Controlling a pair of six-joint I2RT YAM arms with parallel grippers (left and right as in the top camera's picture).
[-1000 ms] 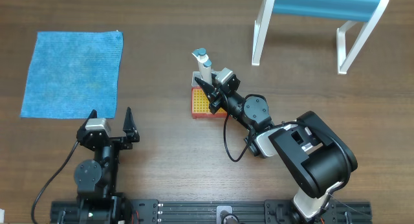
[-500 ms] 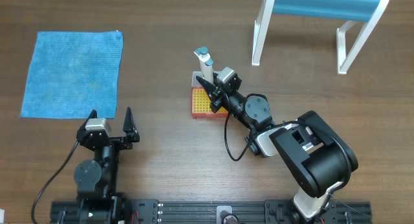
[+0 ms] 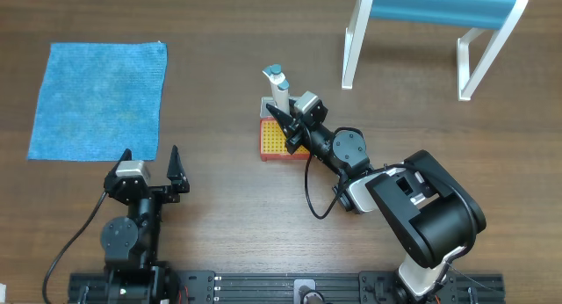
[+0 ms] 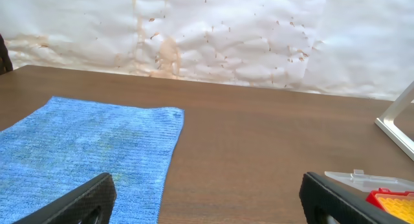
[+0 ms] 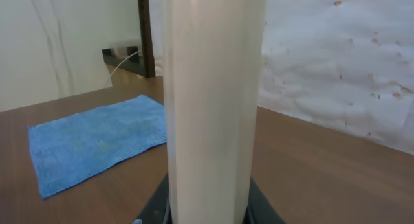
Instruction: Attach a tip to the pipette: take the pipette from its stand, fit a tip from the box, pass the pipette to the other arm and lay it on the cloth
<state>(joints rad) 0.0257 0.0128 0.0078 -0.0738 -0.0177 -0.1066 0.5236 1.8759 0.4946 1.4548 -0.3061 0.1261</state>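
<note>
Top view: you have even, diffuse light from above. The table [image 3: 219, 40] carries a mild sheen and no hard glare. Shadows are short and soft, and the faintest lie beside the white legs of the stand [image 3: 439, 5]. The cloth [image 3: 98, 102] is lit evenly from edge to edge.

Left wrist view: the wall [image 4: 226, 36] is very bright, close to washed out.

Right wrist view: the pipette [image 5: 213, 107] sits right against the lens and looks soft to you. The background behind it is clearer.
</note>
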